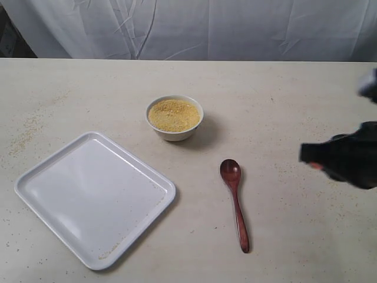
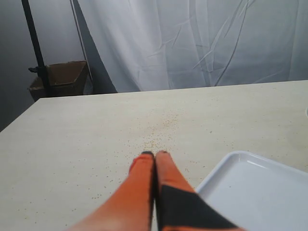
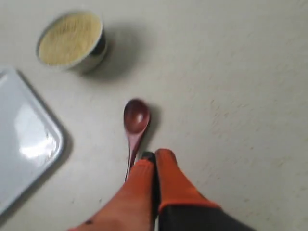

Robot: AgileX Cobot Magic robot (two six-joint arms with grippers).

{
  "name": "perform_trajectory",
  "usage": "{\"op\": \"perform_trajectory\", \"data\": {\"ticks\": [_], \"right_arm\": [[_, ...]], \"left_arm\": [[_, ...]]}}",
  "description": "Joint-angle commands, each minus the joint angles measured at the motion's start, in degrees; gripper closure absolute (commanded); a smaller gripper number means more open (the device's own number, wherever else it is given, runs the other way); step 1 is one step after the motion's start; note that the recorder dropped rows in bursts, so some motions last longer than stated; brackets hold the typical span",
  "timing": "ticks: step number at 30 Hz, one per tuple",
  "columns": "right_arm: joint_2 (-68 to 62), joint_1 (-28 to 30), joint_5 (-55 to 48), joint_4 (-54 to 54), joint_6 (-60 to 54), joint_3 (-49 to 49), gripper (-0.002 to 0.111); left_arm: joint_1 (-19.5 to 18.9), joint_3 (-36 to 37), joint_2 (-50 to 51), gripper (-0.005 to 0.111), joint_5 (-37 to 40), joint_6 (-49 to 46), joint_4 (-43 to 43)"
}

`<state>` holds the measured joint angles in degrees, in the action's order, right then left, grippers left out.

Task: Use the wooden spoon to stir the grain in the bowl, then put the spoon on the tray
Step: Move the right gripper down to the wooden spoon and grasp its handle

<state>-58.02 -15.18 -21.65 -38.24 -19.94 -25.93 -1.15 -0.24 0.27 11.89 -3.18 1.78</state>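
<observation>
A pale, lightly speckled table carries three things, each apart from the others: a small white bowl near its middle, a large flat white tray and a dark wooden spoon. Seen from the exterior view, the tray lies nearer than the bowl and to its left, turned at an angle to the table's edge. The spoon lies nearer than the bowl and to its right, oval head toward the bowl, and loose granules dust the tabletop far to the bowl's left.
</observation>
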Motion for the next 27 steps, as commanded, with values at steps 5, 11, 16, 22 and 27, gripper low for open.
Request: {"op": "perform_trajectory", "data": {"ticks": [5, 11, 16, 22, 27], "right_arm": [[-23.94, -19.46, 1.95, 3.63, -4.02, -8.38, 0.057], [-36.03, -20.86, 0.85, 12.15, -3.76, -12.64, 0.038], [-43.4, -20.86, 2.82, 17.11, -0.41, -13.4, 0.045], [-42.41, -20.86, 2.26, 31.26, 9.84, -13.4, 0.11], [-33.2, -20.86, -7.71, 50.53, 26.25, -18.74, 0.106]], "left_arm": [[0.31, 0.24, -0.27, 0.106, -0.29, 0.06, -0.01], [0.31, 0.24, -0.27, 0.106, -0.29, 0.06, -0.01], [0.31, 0.24, -0.27, 0.106, -0.29, 0.06, -0.01], [0.31, 0.24, -0.27, 0.106, -0.29, 0.06, -0.01], [0.31, 0.24, -0.27, 0.106, -0.29, 0.06, -0.01]]}}
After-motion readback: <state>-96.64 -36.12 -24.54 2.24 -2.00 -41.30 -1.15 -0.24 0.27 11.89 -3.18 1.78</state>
